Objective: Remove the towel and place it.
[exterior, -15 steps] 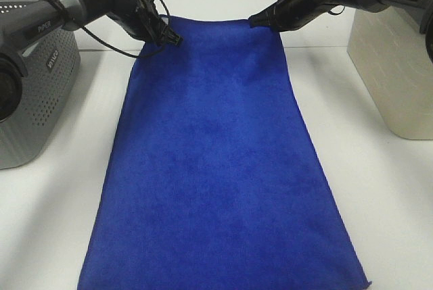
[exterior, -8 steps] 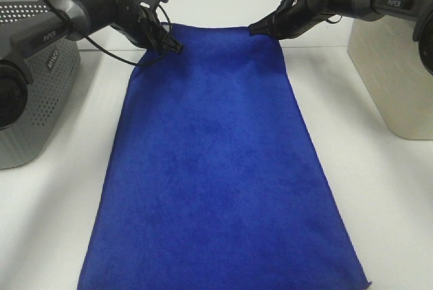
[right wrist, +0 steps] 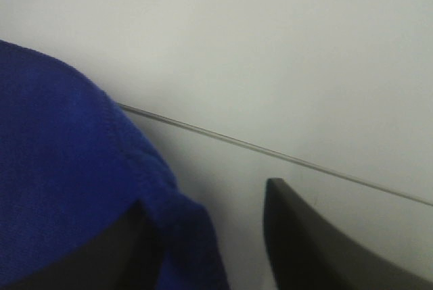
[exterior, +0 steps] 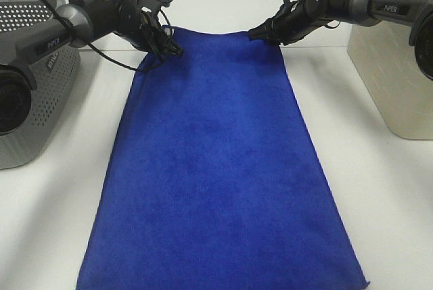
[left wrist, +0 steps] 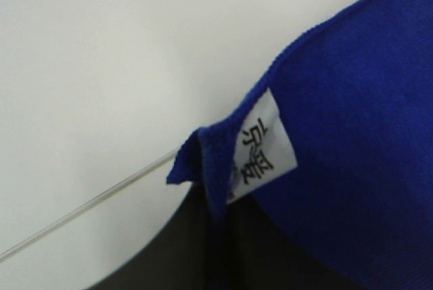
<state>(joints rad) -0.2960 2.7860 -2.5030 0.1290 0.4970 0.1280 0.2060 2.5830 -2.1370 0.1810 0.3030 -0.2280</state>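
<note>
The royal-blue towel point(exterior: 216, 168) lies spread flat down the middle of the white table point(exterior: 385, 209), reaching to the front edge. My left gripper point(exterior: 174, 51) is at its far left corner. In the left wrist view the gripper point(left wrist: 216, 222) is shut on the towel point(left wrist: 352, 101) next to the white tag point(left wrist: 260, 145). My right gripper point(exterior: 254, 33) is at the far right corner. In the right wrist view the gripper point(right wrist: 210, 222) has its jaws apart, with the towel point(right wrist: 61, 155) draped over one finger and the other finger point(right wrist: 304, 249) bare.
A grey perforated basket point(exterior: 27, 101) stands at the left edge of the table. A beige container point(exterior: 392, 67) stands at the right. The white table top continues behind both grippers.
Both grippers have come down towards the table, lowering the towel's far edge. The rest of the towel has not moved.
</note>
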